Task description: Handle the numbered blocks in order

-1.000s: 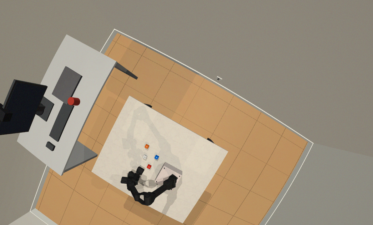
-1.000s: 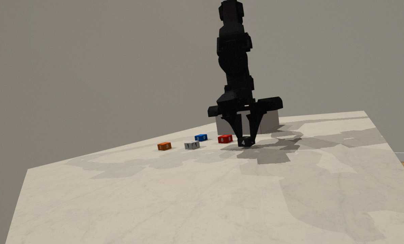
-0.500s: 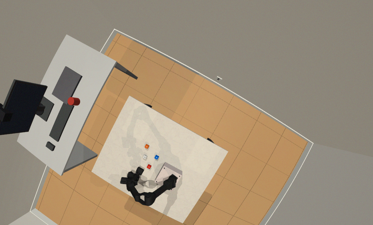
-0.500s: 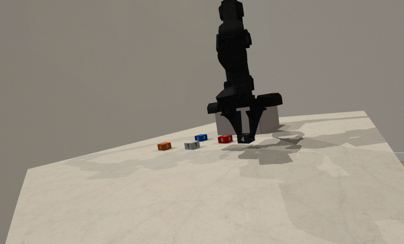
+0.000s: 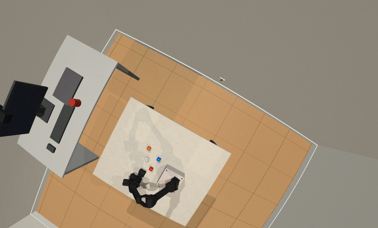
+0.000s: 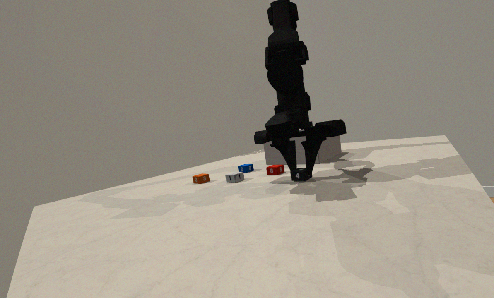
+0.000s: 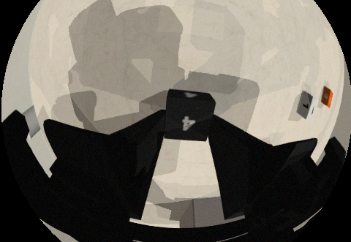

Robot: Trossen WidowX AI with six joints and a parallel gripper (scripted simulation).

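Black block marked 4 (image 6: 300, 175) (image 7: 190, 114), pinched between the two fingertips of the claw (image 5: 134, 180) (image 6: 302, 171) (image 7: 187, 118). Lies directly below the palm, with one finger against each of two opposite sides; shows roughly cube-like, with no clear long axis to match. Sits at or very near the surface of the table (image 5: 207, 161) (image 6: 204, 241) (image 7: 270, 26); cannot tell from these views whether fully touching. Hidden under the claw in the top view.

Partly closed, by the block's width, and firm on it: no sideways travel needed, only a straight move along the vertical. Probably at the low end of the small lift wanted for an even digit, so likely calls for level seating on the same spot, then an even spread of both fingers and a straight rise.

Keep clear of the red block marked 8 (image 5: 150, 168) (image 6: 275, 170) (image 7: 270, 145), nearest neighbour and presumably next in order. Farther off, resting apart: white 1 block (image 5: 146, 159) (image 6: 234, 177) (image 7: 304, 104), orange 3 block (image 5: 148, 148) (image 6: 201, 178) (image 7: 327, 96), blue 0 block (image 5: 158, 159) (image 6: 245, 168). Could drag or twist the 4 if opened unevenly or too high.
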